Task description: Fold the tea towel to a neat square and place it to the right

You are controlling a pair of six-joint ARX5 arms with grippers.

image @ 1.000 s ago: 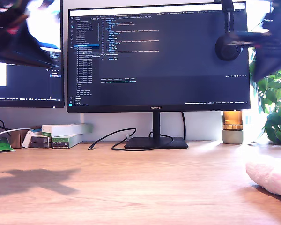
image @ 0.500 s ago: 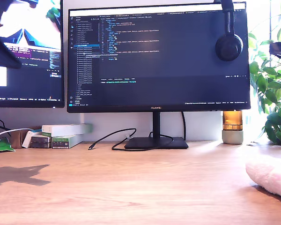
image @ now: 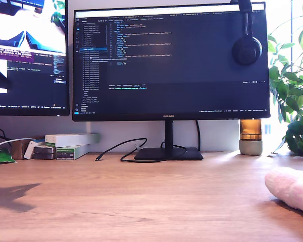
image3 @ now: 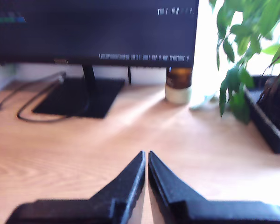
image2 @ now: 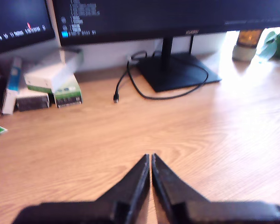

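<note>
Towel: the tea towel (image: 293,192) lies bunched on the bench (image: 141,201) at the exterior view's right edge, near side, partly cut off by the frame.
Surroundings: monitor (image: 171,60) far centre with headphones (image: 246,48) hung on its top corner; a second screen (image: 28,55) at the exterior view's left; boxes (image: 68,145), a loose cable (image: 123,148), a candle jar (image: 250,136) and a plant (image: 295,91) along the far edge.
Obstructions: nothing stands between the towel and the open bench.
First end effector: my first end effector (image2: 150,161) has its jaws closed together, empty, above bare wood.
Second end effector: my second end effector (image3: 146,158) likewise closed, empty.
Change: the dark arms that crossed both upper corners of the exterior view a second ago are gone from it but for a dark tip at the left edge; the shadow at the left has shrunk.
Unclear: both wrist views are blurred; towel folds cannot be judged.
</note>
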